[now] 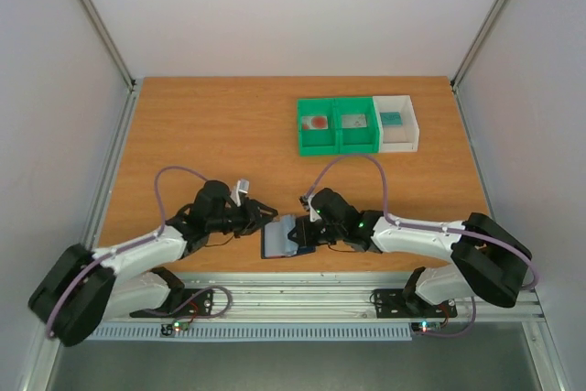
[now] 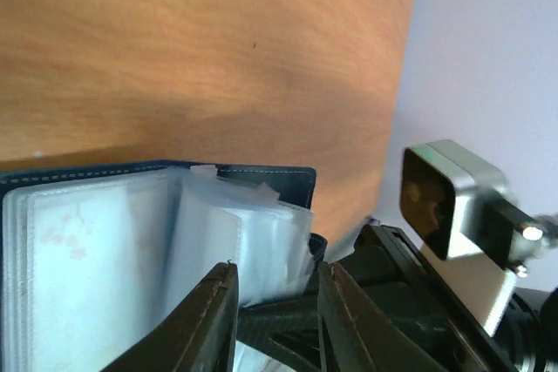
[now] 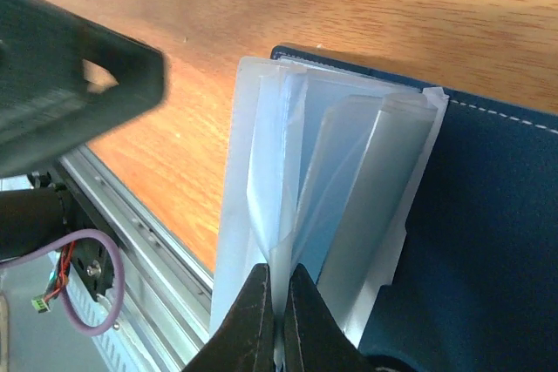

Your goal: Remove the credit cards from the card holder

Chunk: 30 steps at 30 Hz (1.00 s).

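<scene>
The card holder point(image 1: 277, 239) lies open near the table's front edge, a navy cover point(image 3: 488, 215) with clear plastic sleeves point(image 3: 349, 172) fanned up. My right gripper point(image 3: 279, 272) is shut on the edge of one sleeve, holding it upright. My left gripper point(image 2: 276, 269) stands at the sleeves' corner point(image 2: 261, 241), fingers apart, nothing clamped between them. A faint pink print point(image 2: 65, 233) shows through a flat sleeve. At the back, credit cards lie in the bins: a red one point(image 1: 317, 122), a pale one point(image 1: 353, 121) and a teal one point(image 1: 392, 119).
Two green bins point(image 1: 337, 141) and a white bin point(image 1: 400, 142) stand side by side at the back right. A metal rail point(image 3: 131, 215) runs along the table's front edge, close to the card holder. Both grippers point(image 1: 268, 215) point(image 1: 302, 233) crowd together over it.
</scene>
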Motion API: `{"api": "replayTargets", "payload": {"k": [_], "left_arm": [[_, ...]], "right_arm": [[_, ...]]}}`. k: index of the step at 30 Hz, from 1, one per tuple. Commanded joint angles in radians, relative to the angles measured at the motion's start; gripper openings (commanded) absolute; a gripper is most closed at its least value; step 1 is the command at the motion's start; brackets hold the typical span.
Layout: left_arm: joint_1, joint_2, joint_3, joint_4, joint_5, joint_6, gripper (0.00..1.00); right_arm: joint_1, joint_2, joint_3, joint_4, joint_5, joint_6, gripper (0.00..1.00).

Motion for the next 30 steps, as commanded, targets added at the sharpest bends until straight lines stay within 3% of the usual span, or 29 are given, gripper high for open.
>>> {"api": "replayTargets", "payload": {"k": [1, 10, 22, 30], "left_arm": [[0.002, -0.165, 0.094, -0.526, -0.178, 0.238, 0.27], [-0.03, -0.088, 0.164, -0.626, -0.201, 0.317, 0.23], [-0.088, 0.085, 0.21, -0.449, -0.078, 0.322, 0.18], [-0.104, 0.126, 0.204, -0.296, -0.036, 0.279, 0.19]], "right_arm": [[0.0, 0.024, 0.031, 0.093, -0.027, -0.01, 0.01], [0.0, 0.041, 0.021, 0.086, -0.006, -0.019, 0.01], [0.0, 0.031, 0.03, 0.034, 0.015, -0.03, 0.06], [0.0, -0.071, 0.065, -0.162, 0.071, -0.019, 0.27]]}}
